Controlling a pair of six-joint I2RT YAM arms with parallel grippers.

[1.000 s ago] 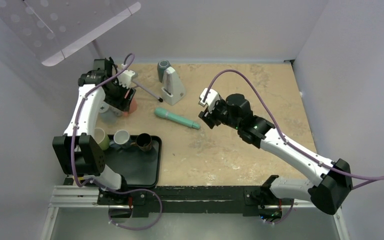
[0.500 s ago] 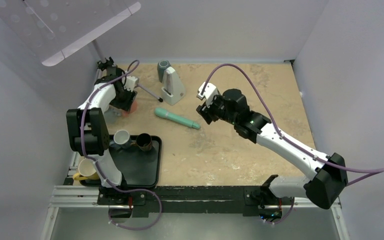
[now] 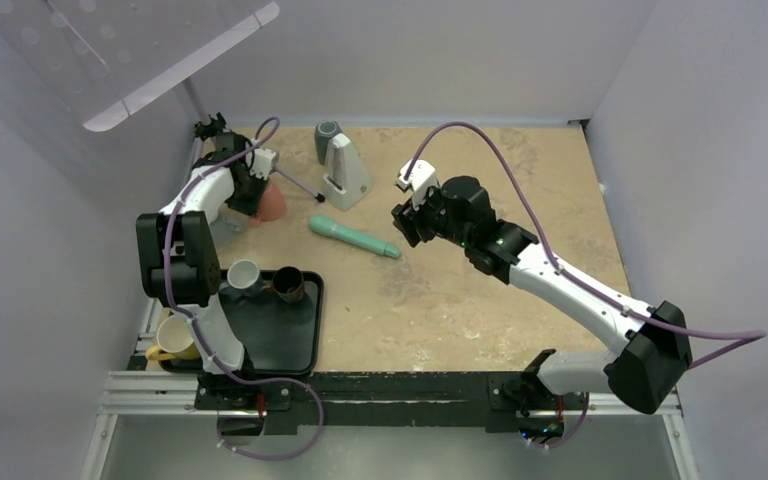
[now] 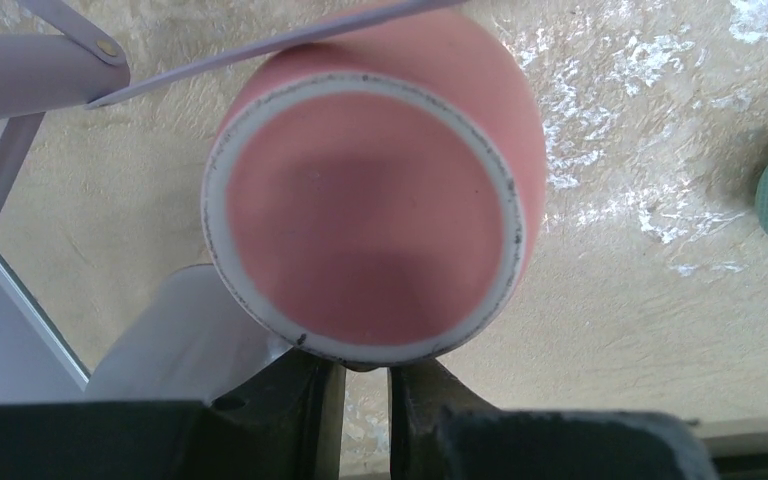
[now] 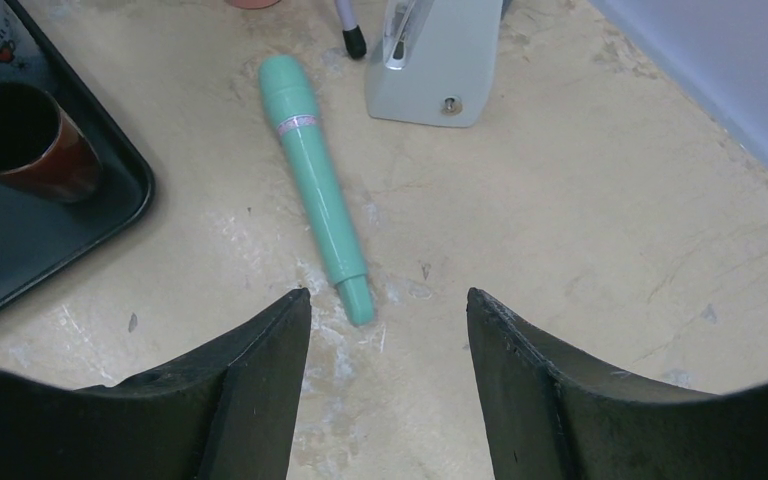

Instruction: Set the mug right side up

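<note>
Left jaws stand narrow, drawn in close at the lower edge of the pink mug [image 4: 370,210], and they seem to pinch its handle or wall; a sliver of pink shows in the slim gap between them. The mug sits at the far left corner of the counter [image 4: 640,300], close to the side wall. The left wrist camera looks straight at its flat underside with the pale unglazed ring, so it is not yet standing on its base. From above it looks tipped toward its side. Whether it touches the counter I cannot tell.

A thin lilac rod [image 4: 260,45] crosses just over the mug's top. Nearer the arm bases lies a black tray [image 3: 280,340] with a white cup [image 3: 243,275] and a brown cup [image 3: 288,284] upright on it. Further right stand a white holder [image 3: 343,172] and a green stick [image 5: 315,190] lying flat.

Right jaws hang wide above the stick's near end, holding nothing.

By my reading the grasp is just taken and the turn itself is at hand. Next comes a small lift, then a roll of the wrist until the mouth faces up, keeping off the rod and the wall, and a gentle set-down on the base.
</note>
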